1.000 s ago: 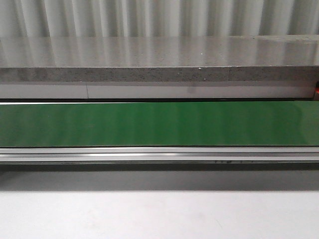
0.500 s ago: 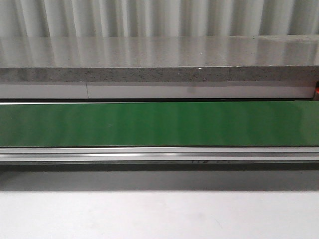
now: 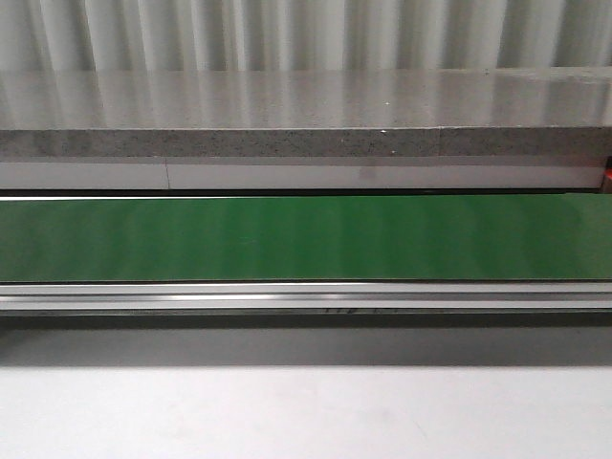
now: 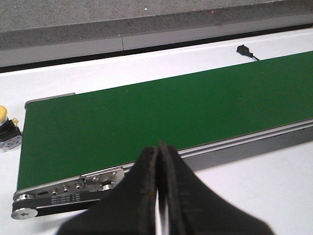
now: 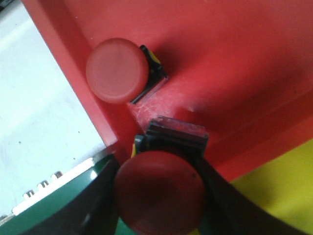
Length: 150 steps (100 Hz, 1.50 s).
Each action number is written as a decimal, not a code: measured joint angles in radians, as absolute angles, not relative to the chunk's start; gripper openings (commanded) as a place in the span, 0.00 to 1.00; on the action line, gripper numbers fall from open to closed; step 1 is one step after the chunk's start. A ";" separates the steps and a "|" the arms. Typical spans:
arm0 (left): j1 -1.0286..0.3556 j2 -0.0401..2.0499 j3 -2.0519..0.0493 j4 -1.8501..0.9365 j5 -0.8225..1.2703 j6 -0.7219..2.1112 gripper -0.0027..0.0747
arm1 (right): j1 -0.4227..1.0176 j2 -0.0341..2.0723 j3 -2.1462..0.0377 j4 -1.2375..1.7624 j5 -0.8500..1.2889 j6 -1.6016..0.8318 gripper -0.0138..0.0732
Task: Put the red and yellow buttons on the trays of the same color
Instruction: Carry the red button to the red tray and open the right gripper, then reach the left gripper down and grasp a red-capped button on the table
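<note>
While the green belt (image 3: 306,237) looks just the same as it did a moment ago, with nothing riding on it, some small dark marks on the silver rail (image 3: 306,298) below it have slid a bit to the left, so I think the belt is running. That likely means more buttons will come along for sorting. The right gripper (image 5: 159,196) is squeezed on a red button (image 5: 160,192) and holds it over the red tray (image 5: 234,58), where another red button (image 5: 117,70) already lies. A yellow tray (image 5: 283,196) sits right next to the red one. The left gripper (image 4: 159,191) is pinched tight with nothing in it, near the end of the belt. A yellow button (image 4: 7,132) waits on the white table (image 4: 254,191) just beside that end. I can see no words or labels clear enough to read anywhere.
</note>
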State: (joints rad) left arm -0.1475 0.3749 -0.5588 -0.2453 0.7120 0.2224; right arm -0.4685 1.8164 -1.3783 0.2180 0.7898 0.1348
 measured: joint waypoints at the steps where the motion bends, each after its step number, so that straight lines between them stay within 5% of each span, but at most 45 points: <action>1: -0.148 0.375 -0.559 -0.245 0.712 0.222 0.01 | -0.468 1.819 -1.378 0.223 0.788 0.135 0.24; 27: -0.148 0.375 -0.559 -0.245 0.712 0.222 0.01 | -0.468 1.909 -1.378 0.279 0.748 0.137 0.26; 58: -0.148 0.375 -0.559 -0.245 0.712 0.222 0.01 | -0.468 1.931 -1.380 0.285 0.732 0.138 0.75; 104: -0.148 0.375 -0.559 -0.245 0.712 0.222 0.01 | -0.469 1.755 -1.356 0.273 0.736 0.071 0.74; 115: -0.148 0.375 -0.559 -0.245 0.712 0.222 0.01 | -0.457 1.663 -1.350 0.262 0.758 -0.006 0.64; 137: -0.148 0.375 -0.559 -0.245 0.712 0.222 0.01 | -0.377 1.522 -1.345 0.248 0.833 -0.093 0.17; 150: -0.148 0.375 -0.559 -0.245 0.712 0.222 0.01 | -0.316 1.450 -1.306 0.248 0.860 -0.107 0.08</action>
